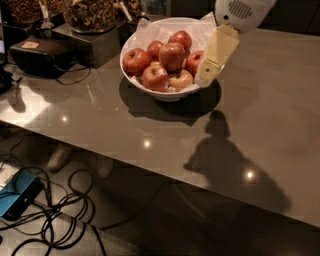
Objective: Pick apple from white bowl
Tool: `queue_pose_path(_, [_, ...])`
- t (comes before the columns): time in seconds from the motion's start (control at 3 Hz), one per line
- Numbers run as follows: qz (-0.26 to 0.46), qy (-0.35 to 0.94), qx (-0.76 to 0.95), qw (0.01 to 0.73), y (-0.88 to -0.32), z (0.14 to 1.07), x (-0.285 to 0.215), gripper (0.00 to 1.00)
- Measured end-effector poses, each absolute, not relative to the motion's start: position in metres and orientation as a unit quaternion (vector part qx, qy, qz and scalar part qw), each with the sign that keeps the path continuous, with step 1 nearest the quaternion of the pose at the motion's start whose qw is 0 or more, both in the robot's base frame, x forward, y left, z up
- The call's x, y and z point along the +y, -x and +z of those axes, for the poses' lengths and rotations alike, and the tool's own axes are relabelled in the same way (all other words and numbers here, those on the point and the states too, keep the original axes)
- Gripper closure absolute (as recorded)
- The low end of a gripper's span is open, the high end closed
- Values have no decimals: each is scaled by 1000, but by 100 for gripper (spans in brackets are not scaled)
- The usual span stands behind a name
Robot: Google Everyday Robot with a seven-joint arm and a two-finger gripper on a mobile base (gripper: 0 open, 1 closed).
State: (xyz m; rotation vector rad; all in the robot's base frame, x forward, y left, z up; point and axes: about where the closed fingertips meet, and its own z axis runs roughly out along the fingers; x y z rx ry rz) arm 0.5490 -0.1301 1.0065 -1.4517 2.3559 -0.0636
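Note:
The white bowl (165, 93) stands on the grey table, lined with white paper and holding several apples. The apple (171, 55), the largest and dull dark red, sits on top at the middle of the pile. Smaller red apples (136, 61) and a pale yellow-tan apple (181, 79) lie around it. My gripper (206, 76), cream-coloured under a white wrist housing (240, 12), hangs over the bowl's right rim. It partly covers a red apple (193, 60) and sits just right of the large apple.
A black device (39, 54) with a cable and dark containers of nuts (92, 17) stand at the table's back left. The table's front edge (125, 157) runs diagonally. Below it, black cables (55, 220) and a blue object (17, 192) lie on the floor.

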Motion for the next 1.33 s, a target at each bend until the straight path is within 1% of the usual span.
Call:
queue_pose_path(0.67, [-15, 511, 836, 201, -554, 1008, -128, 0])
queue_pose_path(1.33, [78, 496, 837, 217, -581, 1003, -100, 1])
